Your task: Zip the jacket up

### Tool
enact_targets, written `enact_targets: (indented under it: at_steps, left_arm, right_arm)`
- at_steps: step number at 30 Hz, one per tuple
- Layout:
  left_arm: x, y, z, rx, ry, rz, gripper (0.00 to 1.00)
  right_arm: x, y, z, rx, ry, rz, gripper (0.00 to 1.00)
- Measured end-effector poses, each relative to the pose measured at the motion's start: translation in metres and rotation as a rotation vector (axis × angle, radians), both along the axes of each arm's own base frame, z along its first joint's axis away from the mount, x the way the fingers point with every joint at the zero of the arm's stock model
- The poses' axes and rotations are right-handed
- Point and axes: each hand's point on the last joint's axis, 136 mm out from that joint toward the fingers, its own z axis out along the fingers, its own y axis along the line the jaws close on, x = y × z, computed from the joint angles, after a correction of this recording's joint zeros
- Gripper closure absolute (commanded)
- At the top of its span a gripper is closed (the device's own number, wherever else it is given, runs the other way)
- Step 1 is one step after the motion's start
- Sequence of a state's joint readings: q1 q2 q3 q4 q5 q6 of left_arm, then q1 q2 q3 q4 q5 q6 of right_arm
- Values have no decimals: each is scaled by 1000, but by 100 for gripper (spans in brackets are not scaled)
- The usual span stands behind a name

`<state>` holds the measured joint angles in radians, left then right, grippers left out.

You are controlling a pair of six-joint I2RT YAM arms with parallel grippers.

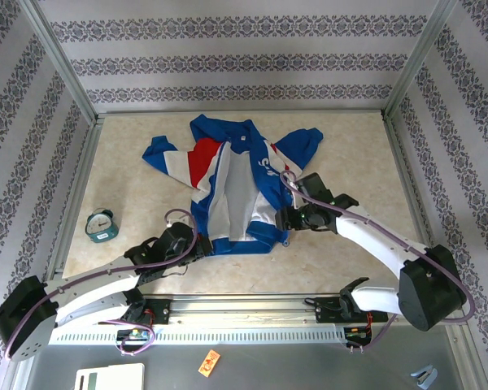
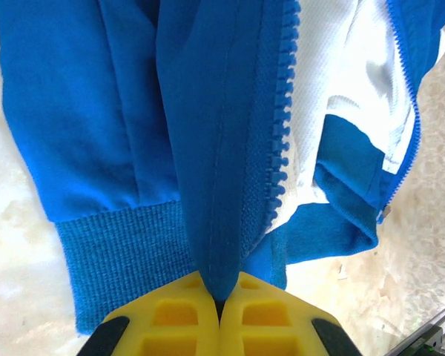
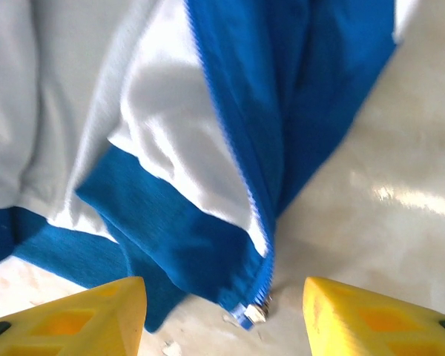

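Jacket [image 1: 228, 183] is spread open on the desk [image 1: 350, 146], with its white lining [image 1: 234, 199] exposed and the zipper undone. A fold of blue fabric near the hem, beside one row of zipper teeth [image 2: 282, 148], is pinched in the clenched left end effector [image 2: 219, 300]. The right end effector [image 3: 222, 293] is released, its yellow fingers [image 3: 74, 315] set apart on either side of the small metal zipper piece [image 3: 258, 308] at the other front edge's hem.

- Bright, even light falls from overhead; the pale marbled tabletop [image 1: 350, 162] carries only faint, soft shadows.
- Glare streaks that tabletop on the right side of the right wrist view.
- The royal-blue fabric jacket [image 2: 96, 111] shows crisp zipper teeth up close, but its white lining is washed out.
- The right gripper's yellow fingertips [image 3: 74, 319] look soft and out of focus.
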<state>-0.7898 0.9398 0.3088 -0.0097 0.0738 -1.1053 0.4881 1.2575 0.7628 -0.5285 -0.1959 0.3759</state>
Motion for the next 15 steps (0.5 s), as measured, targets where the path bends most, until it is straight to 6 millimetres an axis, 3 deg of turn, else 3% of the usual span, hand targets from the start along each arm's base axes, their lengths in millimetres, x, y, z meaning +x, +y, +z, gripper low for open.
enact_targets:
  at_steps: [7, 11, 15]
  left_arm:
    - [1, -2, -6, 12, 13, -1, 100]
    - [2, -3, -8, 15, 18, -3, 100]
    - [2, -3, -8, 14, 18, -4, 100]
  right_arm:
    - [-15, -5, -40, -37, 136, -54, 49]
    - [-19, -1, -50, -54, 163, -33, 76]
    - [-19, -2, -44, -82, 150, -14, 97]
